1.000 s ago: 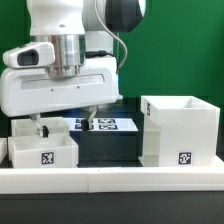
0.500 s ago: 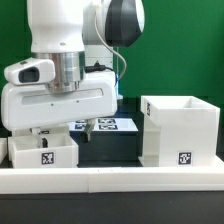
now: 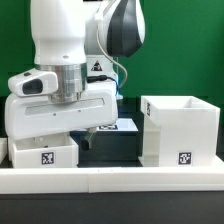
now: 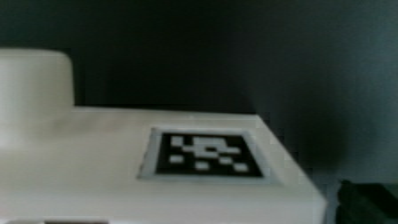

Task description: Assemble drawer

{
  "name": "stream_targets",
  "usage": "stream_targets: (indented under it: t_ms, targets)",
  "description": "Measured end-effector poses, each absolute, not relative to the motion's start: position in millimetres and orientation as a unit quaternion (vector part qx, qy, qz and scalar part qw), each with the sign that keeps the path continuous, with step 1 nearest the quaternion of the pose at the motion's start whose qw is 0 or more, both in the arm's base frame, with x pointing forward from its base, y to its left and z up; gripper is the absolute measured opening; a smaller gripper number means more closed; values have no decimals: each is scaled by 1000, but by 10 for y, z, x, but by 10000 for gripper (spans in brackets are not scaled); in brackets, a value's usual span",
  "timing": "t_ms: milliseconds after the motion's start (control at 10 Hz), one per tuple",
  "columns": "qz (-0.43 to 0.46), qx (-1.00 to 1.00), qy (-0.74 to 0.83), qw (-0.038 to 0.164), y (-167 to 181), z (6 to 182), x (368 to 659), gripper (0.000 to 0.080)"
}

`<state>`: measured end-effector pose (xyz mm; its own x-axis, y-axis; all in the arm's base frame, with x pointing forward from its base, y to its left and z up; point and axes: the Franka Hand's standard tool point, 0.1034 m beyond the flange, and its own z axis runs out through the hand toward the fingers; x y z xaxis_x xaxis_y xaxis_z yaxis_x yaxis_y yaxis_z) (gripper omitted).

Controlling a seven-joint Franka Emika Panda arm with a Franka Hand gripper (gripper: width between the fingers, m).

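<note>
Exterior view: a white robot arm bends low over a black desk [image 3: 110,150], with its gripper [image 3: 63,137] just above a small shallow white tray [image 3: 45,155] at 8 o'clock in the frame. One finger [image 3: 87,134] shows just beside the tray's 3 o'clock wall, well out from the middle of the hand, so the jaws look apart and hold nothing. The other finger is hidden. The drawer's tall shell [image 3: 180,130] stands well apart at 3 o'clock, open top up, its tag facing the camera. A long low rail [image 3: 110,180] runs across at 6 o'clock.

Likely risk: a finger could come down on the tray's rim instead of beside its wall, tipping the light tray or shoving it toward the rail.

Wrist view, blurred: a white surface with a square tag [image 4: 210,153] against darkness, a close detail the hand hides from the exterior view. This view shows a dark fingertip but not the shell
</note>
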<state>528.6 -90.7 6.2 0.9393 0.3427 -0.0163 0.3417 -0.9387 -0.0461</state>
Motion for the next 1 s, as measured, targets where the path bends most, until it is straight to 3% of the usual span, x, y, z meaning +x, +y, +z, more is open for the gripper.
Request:
stream_targets:
  t_ms: [200, 300, 500, 1000]
  targets:
    - [12, -984, -174, 21, -887, 62, 5290, 392]
    - [12, -985, -174, 21, -892, 61, 5288, 392]
    - [12, -985, -173, 21, -892, 61, 5288, 53]
    - [11, -984, -175, 20, -886, 76, 5302, 41]
